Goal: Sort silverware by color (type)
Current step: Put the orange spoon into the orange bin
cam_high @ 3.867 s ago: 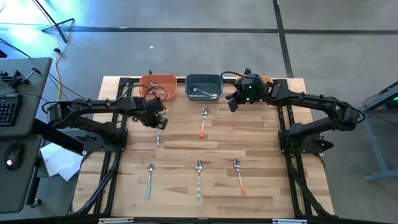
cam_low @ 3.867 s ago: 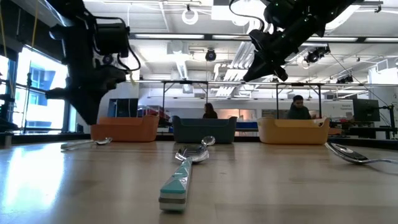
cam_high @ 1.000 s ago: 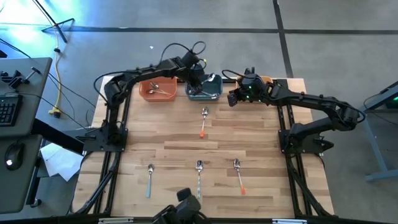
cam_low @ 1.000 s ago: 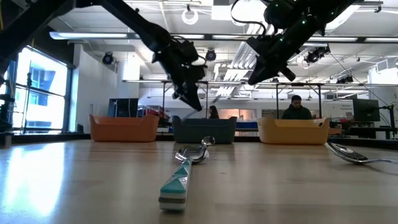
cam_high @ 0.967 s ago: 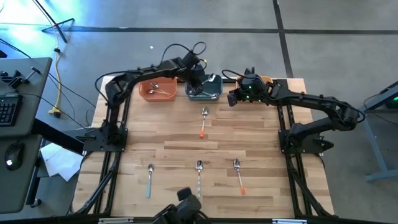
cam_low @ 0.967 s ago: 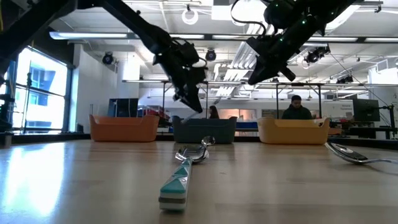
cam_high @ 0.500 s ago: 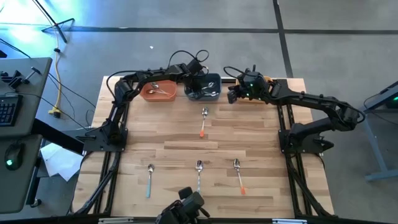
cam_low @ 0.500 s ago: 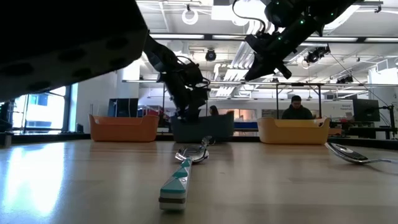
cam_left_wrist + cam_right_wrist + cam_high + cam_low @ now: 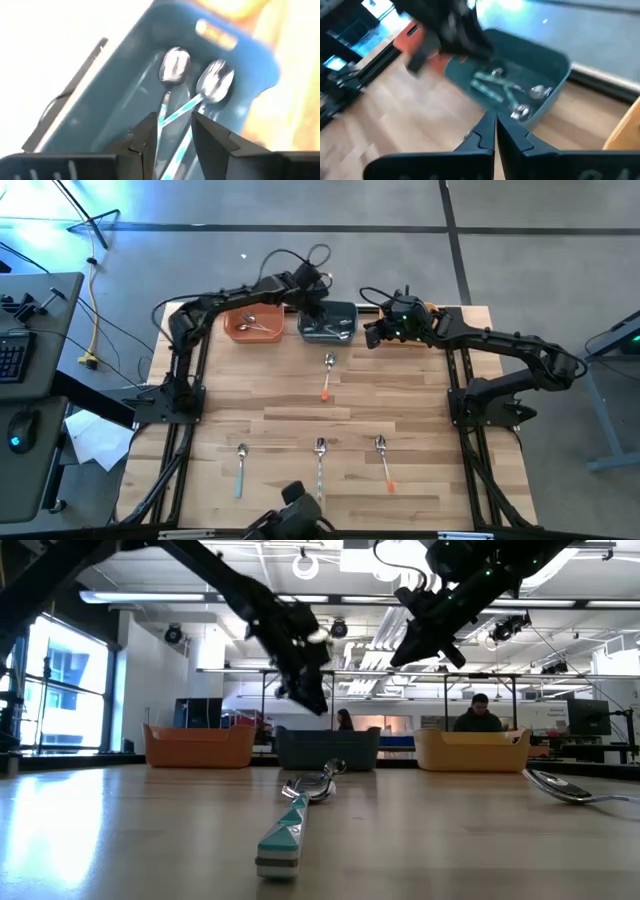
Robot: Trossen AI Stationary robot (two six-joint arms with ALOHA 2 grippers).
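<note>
Lifted again from half a second ago, the left gripper [image 9: 172, 132] hovers above the teal bowl [image 9: 328, 321], fingers apart and empty, three blue-handled spoons [image 9: 187, 102] lying inside. Right gripper [image 9: 495, 131] waits nearby, fingers together. Four pieces of silverware remain on the tabletop [image 9: 420, 410].

Light: ceiling strips [image 9: 250, 598] and a window [image 9: 62, 690] are brightening the room.
Blur: both wrist views are smearing.
</note>
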